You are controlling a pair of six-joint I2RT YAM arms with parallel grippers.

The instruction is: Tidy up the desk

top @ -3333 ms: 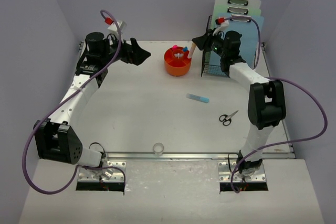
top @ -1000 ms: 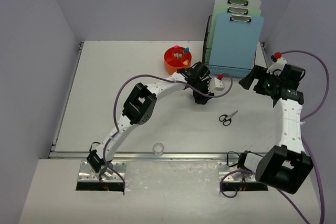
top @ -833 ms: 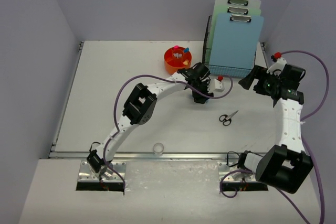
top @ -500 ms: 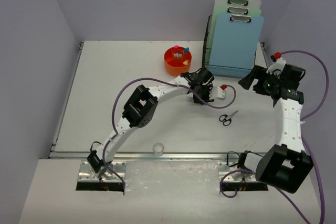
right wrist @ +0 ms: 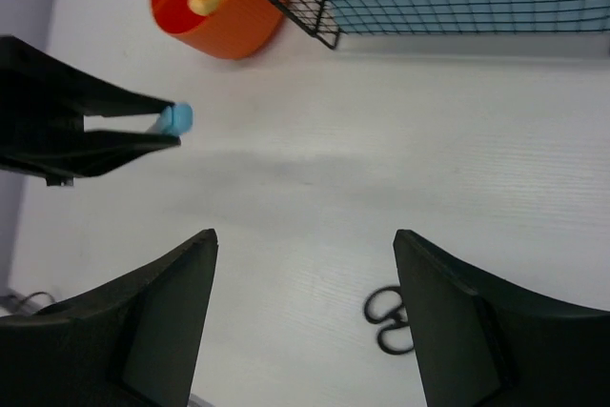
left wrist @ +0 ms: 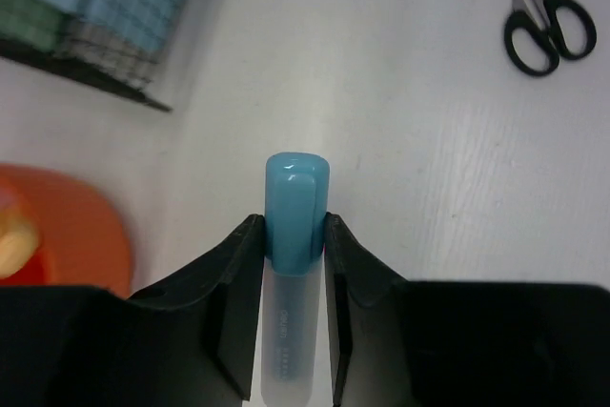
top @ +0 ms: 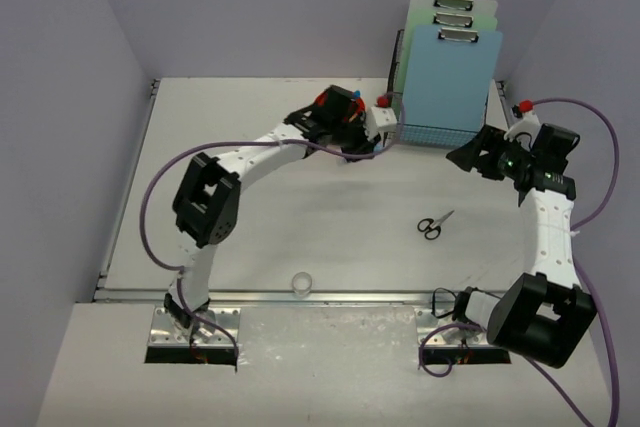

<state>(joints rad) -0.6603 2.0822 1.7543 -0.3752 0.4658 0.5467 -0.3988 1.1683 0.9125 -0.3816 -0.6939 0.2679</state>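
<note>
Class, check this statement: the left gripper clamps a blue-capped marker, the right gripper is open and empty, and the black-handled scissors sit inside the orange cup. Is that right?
Not quite: the scissors lie flat on the desk, apart from the orange cup, as the top external view shows. The left gripper does clamp the blue-capped marker; the right gripper is open and empty.

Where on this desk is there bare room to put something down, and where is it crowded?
Bare: the desk left of the left arm, and the middle between that arm and the scissors. Crowded: back right, around the orange bowl and wire rack.
</note>
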